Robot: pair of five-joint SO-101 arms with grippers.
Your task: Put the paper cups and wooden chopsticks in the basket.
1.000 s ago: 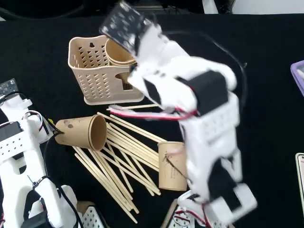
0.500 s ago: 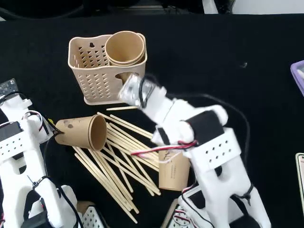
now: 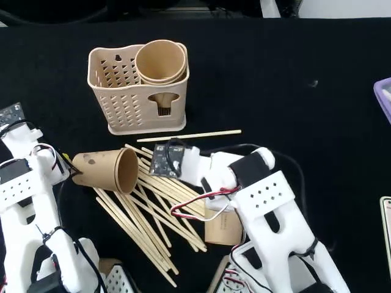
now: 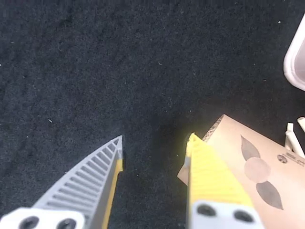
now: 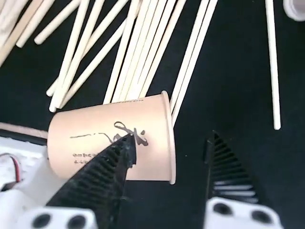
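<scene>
Your left gripper (image 4: pixel 152 143) is spread open, low over the black table (image 4: pixel 95 57). Its yellow finger (image 4: pixel 205 176) is just beside the base of the left cup (image 3: pixel 101 170). This cup lies on its side, with its mouth toward the pile of chopsticks (image 3: pixel 153 201).

Your right gripper (image 5: pixel 169 143) is also spread open and holds nothing. One black finger (image 5: pixel 100 181) stands over the side of the right cup (image 5: pixel 109 138), and the other stands over bare table, so the rim of the cup is between them. You cannot tell if a finger touches it. This cup also lies on its side, at the edge of the pile and partly under the right arm.

The basket (image 3: pixel 125 101) stands upright behind the pile, with nested cups (image 3: pixel 160 61) in one end. A single chopstick (image 3: pixel 189 135) lies on the table just in front of the basket, apart from the pile.
</scene>
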